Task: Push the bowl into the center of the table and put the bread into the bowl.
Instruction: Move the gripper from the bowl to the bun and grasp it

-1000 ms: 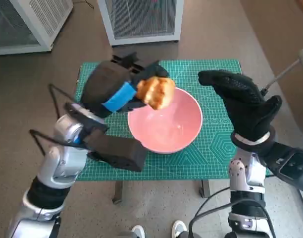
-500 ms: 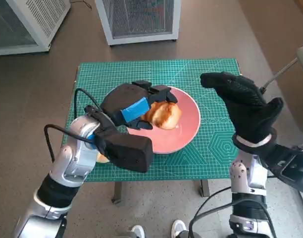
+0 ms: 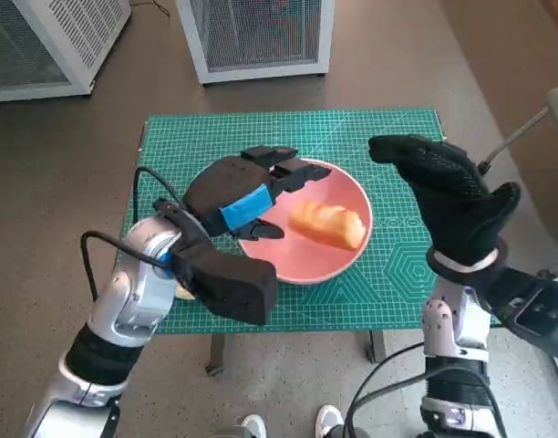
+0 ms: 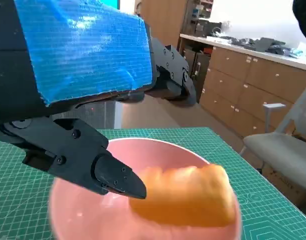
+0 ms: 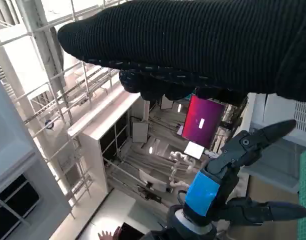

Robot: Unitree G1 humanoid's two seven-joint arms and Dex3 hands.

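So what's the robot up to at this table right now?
The bread lies inside the pink bowl, which sits near the middle of the green mat. The left hand hovers over the bowl's rim with its fingers spread, holding nothing. The right hand is raised beside the bowl, empty as well.

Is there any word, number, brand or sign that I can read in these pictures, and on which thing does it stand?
None can be read.
The green cutting mat carries pale grid lines and shapes, but any figures are too small to read.
The blue tape on the left hand is plain.
The pink bowl and the golden bread bear no text.
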